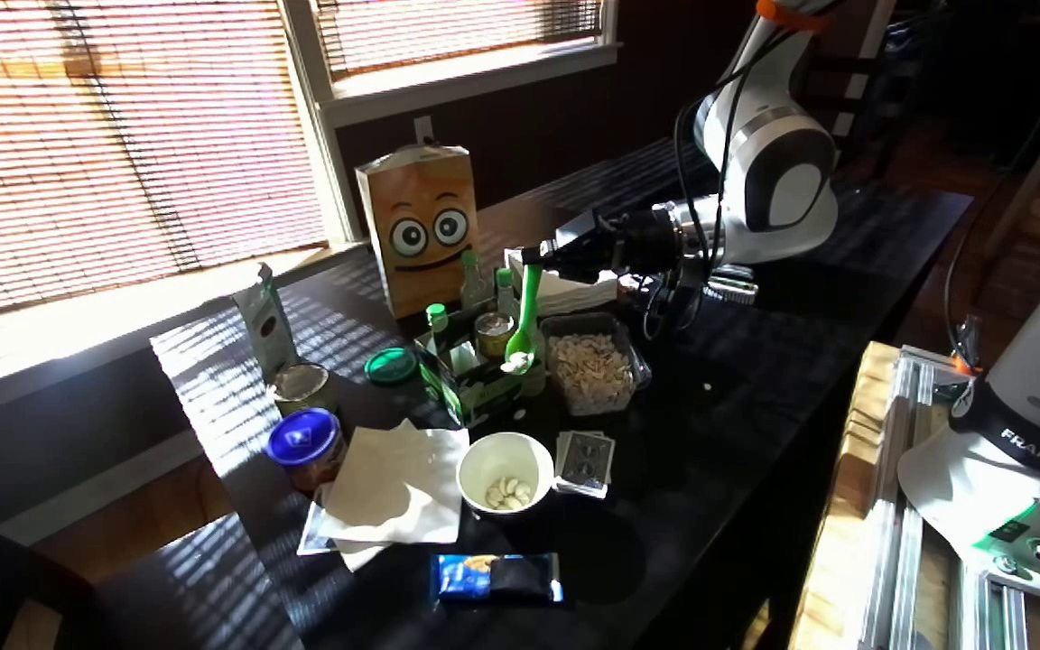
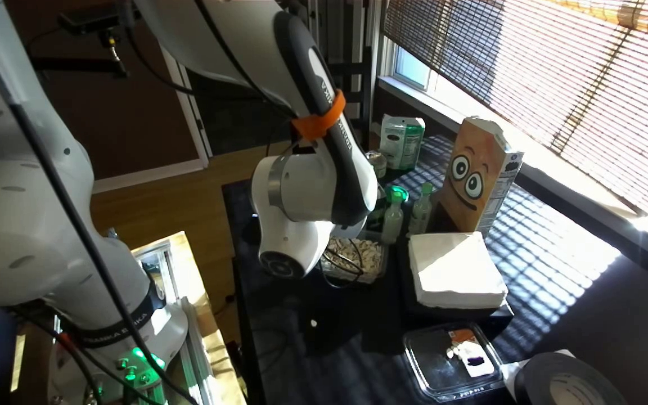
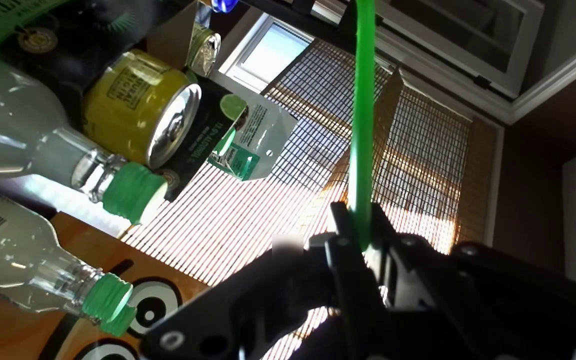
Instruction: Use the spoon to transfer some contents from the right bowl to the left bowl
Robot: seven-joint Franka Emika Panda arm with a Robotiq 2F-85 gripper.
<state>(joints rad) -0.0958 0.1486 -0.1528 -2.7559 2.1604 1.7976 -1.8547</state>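
Near tub and bowl, holds the spoon clamped by its handle in the gripper, head down, presumably to stop the pale load spilling.

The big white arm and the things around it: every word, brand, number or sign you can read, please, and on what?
"FRANKA E", then cut off: dark base band
"FRANKA": white arm, beside the orange strap
"NATURAL": yellow can
"ALCOHOL", number unclear: dark carton
Too small or blurred: other print on can and carton, and print on barcoded bottle, grey pouch, face box, blue packet.
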